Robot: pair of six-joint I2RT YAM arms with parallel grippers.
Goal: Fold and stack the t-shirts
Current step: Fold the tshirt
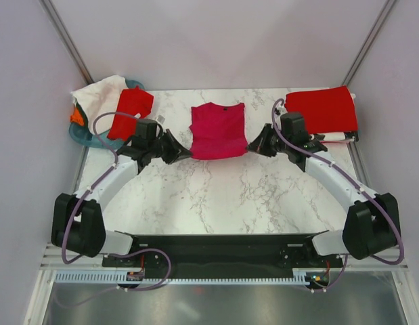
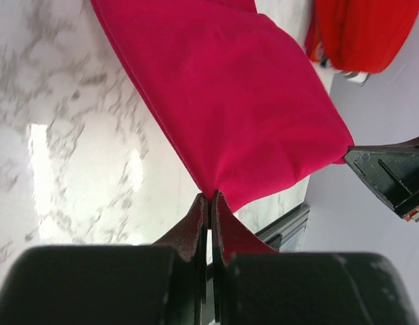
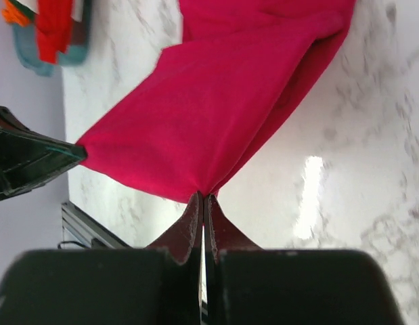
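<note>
Here, crimson t-shirt (image 1: 218, 130) held both sides: left end effector (image 1: 187, 154), right end effector (image 1: 250, 146) each pinching hem corner.

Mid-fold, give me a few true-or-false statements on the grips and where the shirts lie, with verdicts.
1. The jaws of the left arm and of the right arm are shut on the crimson t-shirt. True.
2. The crimson t-shirt lies in the teal basket. False: it is spread on the marble table, between the arms.
3. A bright red t-shirt lies folded at the far right. True.
4. The white t-shirt sits at the far right. False: it drapes at the far left, over the basket.
</note>
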